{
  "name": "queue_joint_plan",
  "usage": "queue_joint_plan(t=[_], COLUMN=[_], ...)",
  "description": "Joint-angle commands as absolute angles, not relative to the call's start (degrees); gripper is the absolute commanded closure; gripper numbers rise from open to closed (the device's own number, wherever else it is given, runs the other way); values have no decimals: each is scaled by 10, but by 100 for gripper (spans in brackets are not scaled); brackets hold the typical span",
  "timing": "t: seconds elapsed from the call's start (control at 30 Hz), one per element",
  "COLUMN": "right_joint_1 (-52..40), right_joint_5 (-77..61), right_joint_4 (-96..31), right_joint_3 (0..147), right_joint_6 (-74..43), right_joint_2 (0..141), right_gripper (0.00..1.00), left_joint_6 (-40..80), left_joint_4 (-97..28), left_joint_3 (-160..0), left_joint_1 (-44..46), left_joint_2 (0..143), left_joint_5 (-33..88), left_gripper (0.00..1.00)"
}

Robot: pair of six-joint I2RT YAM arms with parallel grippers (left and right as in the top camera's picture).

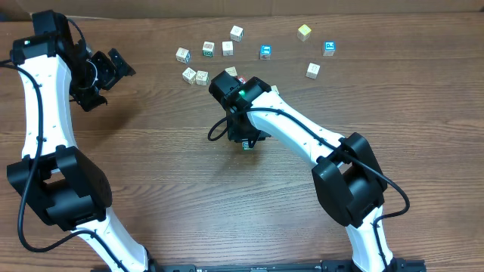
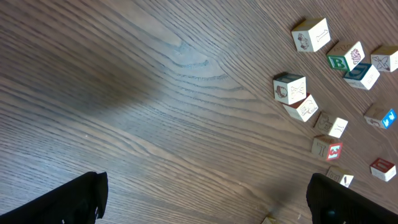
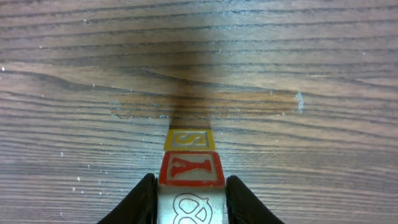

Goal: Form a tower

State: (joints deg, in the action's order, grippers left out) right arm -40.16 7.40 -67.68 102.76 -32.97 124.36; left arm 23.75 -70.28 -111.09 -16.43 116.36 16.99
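The work surface was a brown wood-grain table, with a plain pale wall or board running along its far edge. The tower stood near the middle of the table, directly beneath the right gripper, which pointed straight down over it. In the right wrist view two of its cubes were visible in one narrow column: a yellow-framed face printed S lowest, and above it a cube with a red-framed side printed Y and a pale top with a black line print. From overhead the tower was almost wholly hidden by the arm, with only a small green corner showing at its base. The right gripper's two fingers lay close against opposite sides of the uppermost cube; whether they were clamping it or merely flanking it could not be determined. The left gripper was well apart from the tower, off to its left above bare wood, jaws spread wide and holding nothing. Loose cubes lay scattered beyond the tower toward the far edge, about eleven counted from overhead. The nearest of these, red-printed, lay just behind the right arm's wrist.
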Motion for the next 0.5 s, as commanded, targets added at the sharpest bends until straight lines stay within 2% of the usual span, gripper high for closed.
queue_joint_plan(t=[0.0,0.23,0.33,0.47], right_joint_1=[-400,-400,-400,-400], right_joint_5=[68,68,68,68], right_joint_4=[-676,-676,-676,-676], right_joint_3=[1044,1044,1044,1044], right_joint_6=[-332,-331,-331,-331], right_joint_2=[1242,1242,1242,1242], right_gripper=[66,65,57,55], left_joint_6=[227,227,227,227], left_joint_4=[-702,-702,-702,-702], left_joint_3=[-1119,-1119,-1119,-1119], left_joint_1=[-161,-161,-161,-161], left_joint_2=[1161,1161,1161,1161], left_joint_5=[174,174,174,174], left_gripper=[0,1,0,0])
